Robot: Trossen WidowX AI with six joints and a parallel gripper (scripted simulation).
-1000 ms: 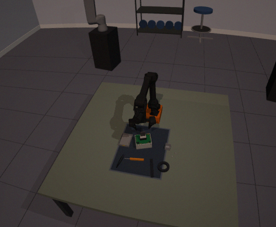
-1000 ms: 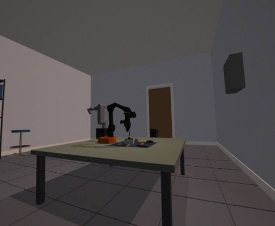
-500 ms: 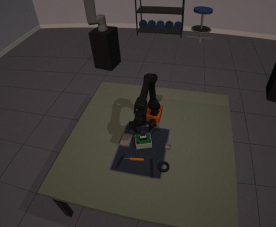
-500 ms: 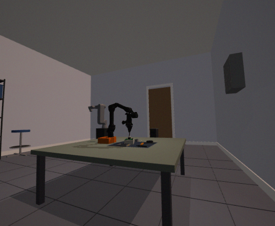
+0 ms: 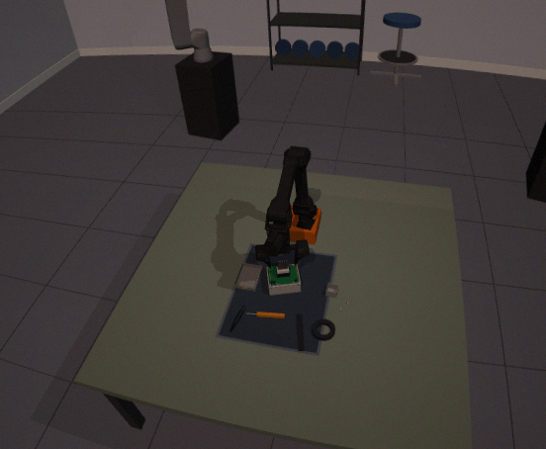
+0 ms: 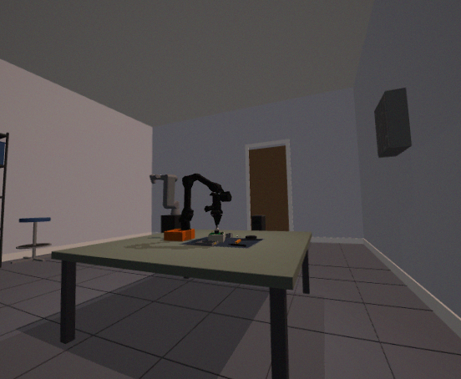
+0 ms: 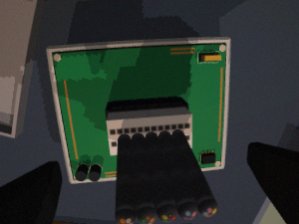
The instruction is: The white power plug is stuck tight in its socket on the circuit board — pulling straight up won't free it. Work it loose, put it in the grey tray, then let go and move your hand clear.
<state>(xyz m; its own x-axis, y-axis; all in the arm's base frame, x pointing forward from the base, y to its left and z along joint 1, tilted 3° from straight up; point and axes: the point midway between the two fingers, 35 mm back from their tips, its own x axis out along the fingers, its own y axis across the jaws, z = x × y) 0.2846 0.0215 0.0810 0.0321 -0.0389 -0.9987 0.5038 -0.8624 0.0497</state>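
The white plug [image 5: 283, 270] [image 7: 149, 123] sits in the black socket [image 7: 147, 105] on the green circuit board [image 5: 291, 281] [image 7: 135, 74]. Several black wires [image 7: 154, 168] rise from the plug towards the wrist camera. My gripper [image 5: 283, 262] [image 6: 216, 227] [image 7: 156, 162] is open and empty above the board, its fingers wide apart on the left and right of the plug and wires in the wrist view. How far the fingertips are above the board is hard to tell. The grey tray [image 5: 247, 278] [image 7: 12, 59] lies left of the board and holds no plug.
On the dark mat [image 5: 276, 333] in front of the board lie an orange screwdriver [image 5: 271, 314], a dark tool [image 5: 237, 318] and a black bar [image 5: 300, 332]. A black ring [image 5: 316, 329] and a small grey block [image 5: 331, 290] are at the right edge. The orange box [image 5: 305, 233] is at the arm's base.
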